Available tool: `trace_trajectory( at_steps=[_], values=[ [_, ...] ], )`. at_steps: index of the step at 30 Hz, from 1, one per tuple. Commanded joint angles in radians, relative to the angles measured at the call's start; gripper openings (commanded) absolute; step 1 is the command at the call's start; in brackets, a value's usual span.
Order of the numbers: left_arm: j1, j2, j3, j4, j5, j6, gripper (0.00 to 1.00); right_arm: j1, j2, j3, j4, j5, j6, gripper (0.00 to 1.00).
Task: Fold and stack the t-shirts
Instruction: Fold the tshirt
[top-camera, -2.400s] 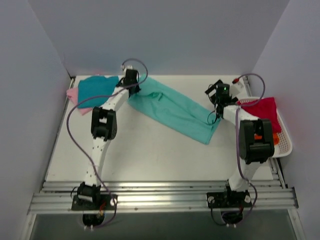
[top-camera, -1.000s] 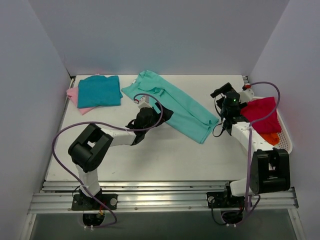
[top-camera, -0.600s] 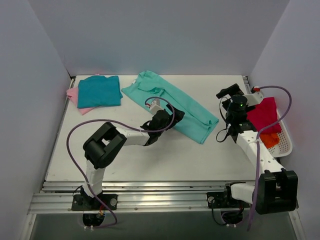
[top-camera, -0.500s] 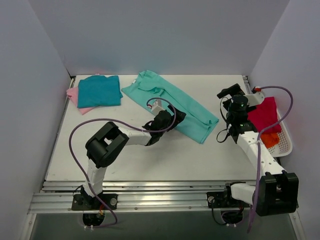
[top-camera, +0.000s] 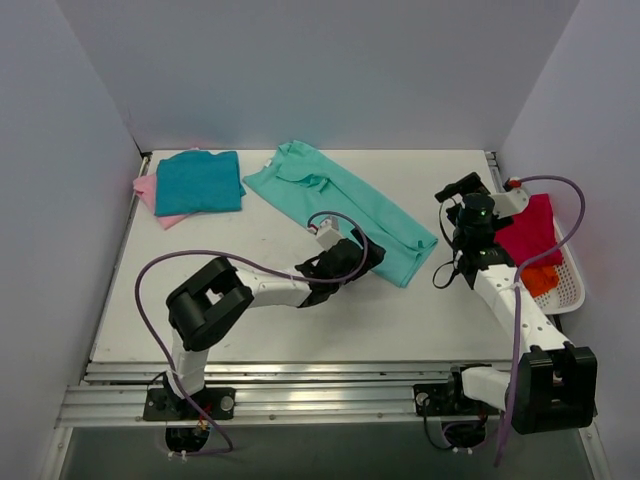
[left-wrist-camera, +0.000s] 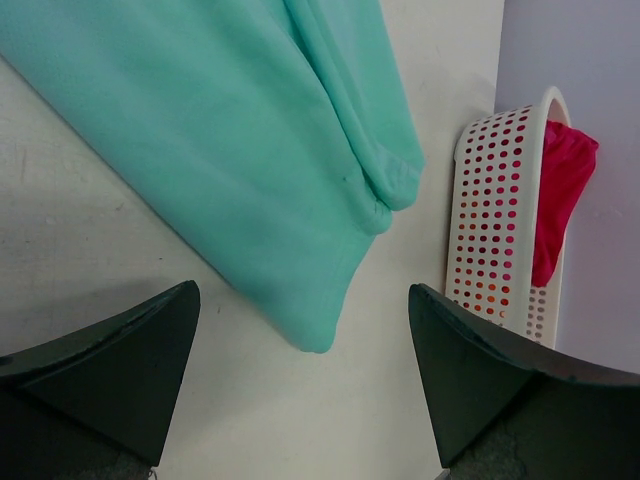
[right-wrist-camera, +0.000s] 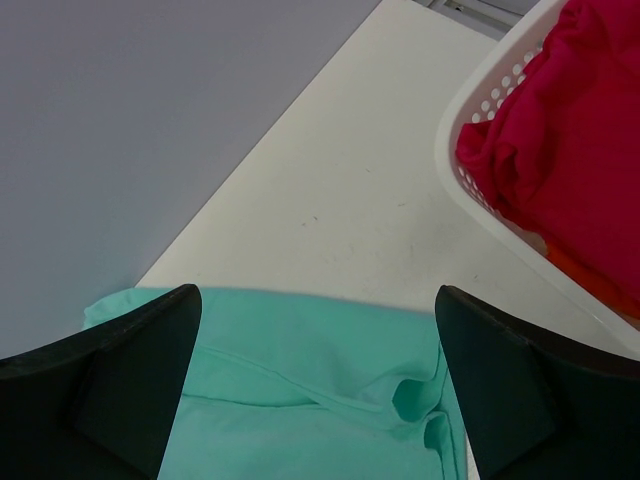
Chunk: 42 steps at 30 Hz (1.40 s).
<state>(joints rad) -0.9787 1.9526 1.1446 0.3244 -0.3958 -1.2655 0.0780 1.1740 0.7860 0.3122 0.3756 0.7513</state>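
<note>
A mint t-shirt (top-camera: 345, 210), folded into a long strip, lies diagonally across the table (top-camera: 300, 320). Its lower corner (left-wrist-camera: 315, 340) sits between the tips of my open left gripper (top-camera: 362, 258), which holds nothing. My right gripper (top-camera: 456, 189) hovers open above the strip's right end (right-wrist-camera: 310, 390), also holding nothing. A folded teal t-shirt (top-camera: 198, 182) rests on a pink one (top-camera: 150, 192) at the back left. Crimson (top-camera: 528, 225) and orange (top-camera: 541, 278) t-shirts fill the basket.
The white slotted basket (top-camera: 572, 290) stands at the table's right edge, close to my right arm; its rim (left-wrist-camera: 495, 220) also shows in the left wrist view. Grey walls enclose the table on three sides.
My left arm left the shirt's collar end and swept right along its near edge to the lower corner. My right arm rose and shifted slightly right. The shirt lies released.
</note>
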Motion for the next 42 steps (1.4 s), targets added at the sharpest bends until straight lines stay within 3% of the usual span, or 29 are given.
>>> trace_trajectory(
  at_steps=[1,13,16,17,20,22,23,27,35,42],
  values=[
    [0.005,0.020,0.013,-0.034,-0.005,-0.034,0.94,-0.006,-0.017,-0.005,0.007,0.046,-0.010,0.99],
    [0.000,0.172,0.167,-0.056,0.060,-0.020,0.94,-0.015,-0.020,-0.013,-0.001,0.079,-0.023,0.99],
    [0.002,0.196,0.190,-0.041,0.074,-0.008,1.00,-0.018,-0.016,-0.014,0.004,0.078,-0.021,0.99],
    [0.006,0.203,0.193,-0.030,0.092,-0.006,0.81,-0.020,-0.011,-0.014,0.004,0.080,-0.023,1.00],
    [0.018,0.232,0.196,0.028,0.156,0.000,0.46,-0.026,-0.013,-0.016,0.004,0.082,-0.026,1.00],
    [0.023,0.253,0.201,0.044,0.179,-0.003,0.35,-0.029,-0.013,-0.019,0.004,0.083,-0.026,1.00],
    [0.026,0.258,0.207,0.042,0.196,-0.005,0.23,-0.032,-0.014,-0.021,0.007,0.082,-0.026,1.00],
    [0.034,0.284,0.219,0.054,0.236,0.001,0.02,-0.038,-0.013,-0.030,0.016,0.074,-0.023,1.00],
    [0.063,0.221,0.120,0.111,0.239,0.052,0.02,-0.044,-0.004,-0.041,0.037,0.060,-0.018,1.00],
    [0.107,-0.111,-0.152,-0.034,0.118,0.199,0.02,-0.041,0.039,-0.050,0.097,-0.013,0.006,0.99]
  ],
)
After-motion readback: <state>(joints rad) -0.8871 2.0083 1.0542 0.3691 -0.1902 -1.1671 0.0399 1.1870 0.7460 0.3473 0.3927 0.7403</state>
